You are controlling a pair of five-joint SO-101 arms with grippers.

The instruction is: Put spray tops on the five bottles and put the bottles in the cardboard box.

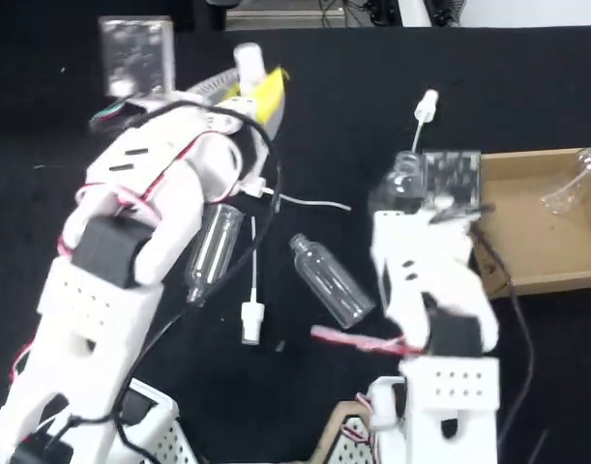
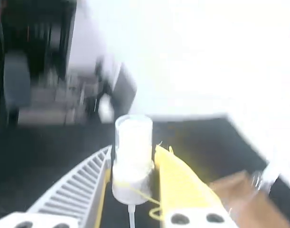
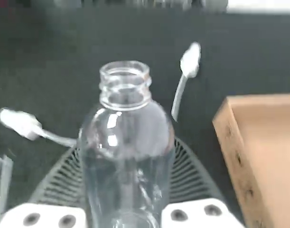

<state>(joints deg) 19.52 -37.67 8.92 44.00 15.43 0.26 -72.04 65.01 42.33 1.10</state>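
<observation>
My left gripper is raised over the back of the black table, shut on a white spray top. The left wrist view has the spray top upright between a white ribbed finger and a yellow finger, its tube hanging down. My right gripper stands beside the cardboard box, shut on a clear bottle that is upright with an open neck. One clear bottle lies in the box.
Two clear bottles lie on the table between the arms. A loose spray top lies near them and another lies beyond the right gripper. A thin white tube lies mid-table.
</observation>
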